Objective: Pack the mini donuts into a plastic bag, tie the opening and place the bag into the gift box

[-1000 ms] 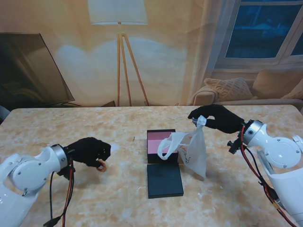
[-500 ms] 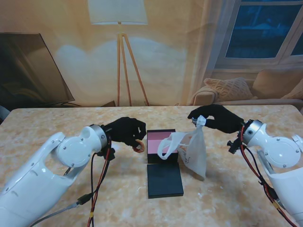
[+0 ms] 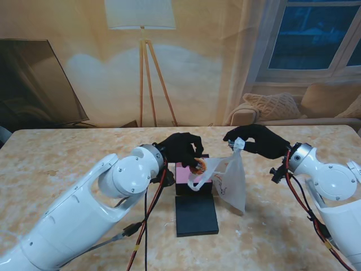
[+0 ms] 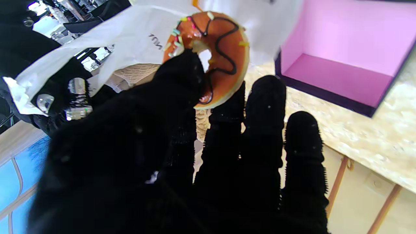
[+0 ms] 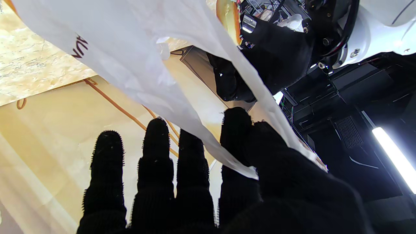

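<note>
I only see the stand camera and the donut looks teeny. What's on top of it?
Observer: In the left wrist view the donut has orange glaze, a dark squiggle of icing and coloured sprinkles.
Operator: How is it being held?
Observer: The left hand pinches it, with the thumb on the iced face by the hole and fingers behind it.
Operator: And the other hand?
Observer: In the right wrist view the right hand pinches the bag between thumb and first finger. The other three fingers stick out straight, off the bag.
</note>
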`<state>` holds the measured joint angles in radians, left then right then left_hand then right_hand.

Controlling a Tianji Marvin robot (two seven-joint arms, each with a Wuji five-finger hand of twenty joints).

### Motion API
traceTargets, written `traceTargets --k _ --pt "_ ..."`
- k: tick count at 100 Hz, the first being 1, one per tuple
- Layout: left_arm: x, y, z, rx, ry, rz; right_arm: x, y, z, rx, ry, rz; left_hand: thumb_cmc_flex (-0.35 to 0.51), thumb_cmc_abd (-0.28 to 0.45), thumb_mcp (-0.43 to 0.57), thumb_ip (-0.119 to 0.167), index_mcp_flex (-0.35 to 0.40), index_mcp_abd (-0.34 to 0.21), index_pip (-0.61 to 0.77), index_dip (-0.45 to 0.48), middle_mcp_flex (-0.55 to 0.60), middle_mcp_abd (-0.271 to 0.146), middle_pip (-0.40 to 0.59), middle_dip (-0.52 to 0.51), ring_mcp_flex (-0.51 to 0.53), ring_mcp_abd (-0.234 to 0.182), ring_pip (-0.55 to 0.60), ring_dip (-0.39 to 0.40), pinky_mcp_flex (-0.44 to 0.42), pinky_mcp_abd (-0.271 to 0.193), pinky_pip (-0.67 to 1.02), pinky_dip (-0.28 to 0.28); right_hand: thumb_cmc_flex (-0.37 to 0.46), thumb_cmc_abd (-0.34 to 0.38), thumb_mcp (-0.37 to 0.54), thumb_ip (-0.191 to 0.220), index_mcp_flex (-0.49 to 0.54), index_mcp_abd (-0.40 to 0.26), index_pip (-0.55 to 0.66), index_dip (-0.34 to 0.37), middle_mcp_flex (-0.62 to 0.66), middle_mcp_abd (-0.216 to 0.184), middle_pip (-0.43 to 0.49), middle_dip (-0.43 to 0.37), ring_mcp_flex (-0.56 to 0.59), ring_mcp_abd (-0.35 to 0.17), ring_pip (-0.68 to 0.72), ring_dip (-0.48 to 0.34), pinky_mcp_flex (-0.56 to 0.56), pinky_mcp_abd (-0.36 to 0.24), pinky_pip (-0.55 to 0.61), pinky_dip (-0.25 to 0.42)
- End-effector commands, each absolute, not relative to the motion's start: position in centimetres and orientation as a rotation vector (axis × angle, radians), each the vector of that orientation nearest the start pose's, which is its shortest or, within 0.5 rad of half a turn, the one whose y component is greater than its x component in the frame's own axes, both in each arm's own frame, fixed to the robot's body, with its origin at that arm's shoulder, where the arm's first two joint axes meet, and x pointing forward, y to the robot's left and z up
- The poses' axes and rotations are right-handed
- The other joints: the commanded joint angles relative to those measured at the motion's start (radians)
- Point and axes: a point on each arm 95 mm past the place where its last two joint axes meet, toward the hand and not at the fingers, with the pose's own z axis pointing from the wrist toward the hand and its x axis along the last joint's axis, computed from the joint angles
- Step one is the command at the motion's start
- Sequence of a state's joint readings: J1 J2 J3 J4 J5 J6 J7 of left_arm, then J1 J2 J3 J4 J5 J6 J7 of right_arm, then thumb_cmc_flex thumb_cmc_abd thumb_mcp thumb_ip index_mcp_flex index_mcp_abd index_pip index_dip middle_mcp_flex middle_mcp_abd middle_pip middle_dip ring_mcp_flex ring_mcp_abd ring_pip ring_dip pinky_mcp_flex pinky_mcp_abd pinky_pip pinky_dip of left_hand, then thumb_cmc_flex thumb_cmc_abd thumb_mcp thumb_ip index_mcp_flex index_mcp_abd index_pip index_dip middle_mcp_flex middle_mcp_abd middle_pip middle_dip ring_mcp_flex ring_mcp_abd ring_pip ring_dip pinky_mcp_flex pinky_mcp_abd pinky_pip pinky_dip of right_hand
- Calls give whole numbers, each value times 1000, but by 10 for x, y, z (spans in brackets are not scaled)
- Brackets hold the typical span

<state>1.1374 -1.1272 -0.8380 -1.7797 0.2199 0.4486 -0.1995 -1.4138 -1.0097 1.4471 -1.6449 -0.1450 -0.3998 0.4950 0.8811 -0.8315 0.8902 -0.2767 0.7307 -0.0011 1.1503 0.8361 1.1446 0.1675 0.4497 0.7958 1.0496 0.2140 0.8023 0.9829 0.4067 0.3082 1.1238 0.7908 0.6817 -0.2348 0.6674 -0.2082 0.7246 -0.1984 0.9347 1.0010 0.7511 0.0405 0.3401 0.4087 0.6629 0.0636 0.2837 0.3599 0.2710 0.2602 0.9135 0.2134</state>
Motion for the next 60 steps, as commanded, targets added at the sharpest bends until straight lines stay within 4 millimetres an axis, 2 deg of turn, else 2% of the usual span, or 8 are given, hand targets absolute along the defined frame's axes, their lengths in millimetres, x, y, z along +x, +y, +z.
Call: traceTargets --k 1,27,60 --pt "426 -161 -190 -1834 1508 -1907 433 -45 -203 1412 1563 2221 49 27 11 24 -29 -4 54 13 -1 -1 37 10 -5 -6 28 13 -18 13 28 19 131 12 192 96 58 -290 68 36 -21 1 -5 4 5 -11 7 12 -5 -7 17 7" --pt "421 -183 -185 -1880 1459 -1902 434 -45 -202 1405 1556 2226 50 45 -7 27 -44 -7 59 10 -11 -8 41 6 -16 -13 30 6 -22 9 32 18 133 16 183 94 52 -296 65 33 -40 9 -12 -1 -3 -9 7 12 -11 0 24 12" --pt "429 -203 -191 -1982 1361 -1830 434 -44 -200 1390 1555 2244 60 67 -34 36 -62 -7 71 3 -31 -9 51 1 -36 -15 36 -6 -39 0 32 16 133 20 174 94 47 -306 65 32 -61 10 -19 -7 -12 -9 5 11 -15 5 30 16"
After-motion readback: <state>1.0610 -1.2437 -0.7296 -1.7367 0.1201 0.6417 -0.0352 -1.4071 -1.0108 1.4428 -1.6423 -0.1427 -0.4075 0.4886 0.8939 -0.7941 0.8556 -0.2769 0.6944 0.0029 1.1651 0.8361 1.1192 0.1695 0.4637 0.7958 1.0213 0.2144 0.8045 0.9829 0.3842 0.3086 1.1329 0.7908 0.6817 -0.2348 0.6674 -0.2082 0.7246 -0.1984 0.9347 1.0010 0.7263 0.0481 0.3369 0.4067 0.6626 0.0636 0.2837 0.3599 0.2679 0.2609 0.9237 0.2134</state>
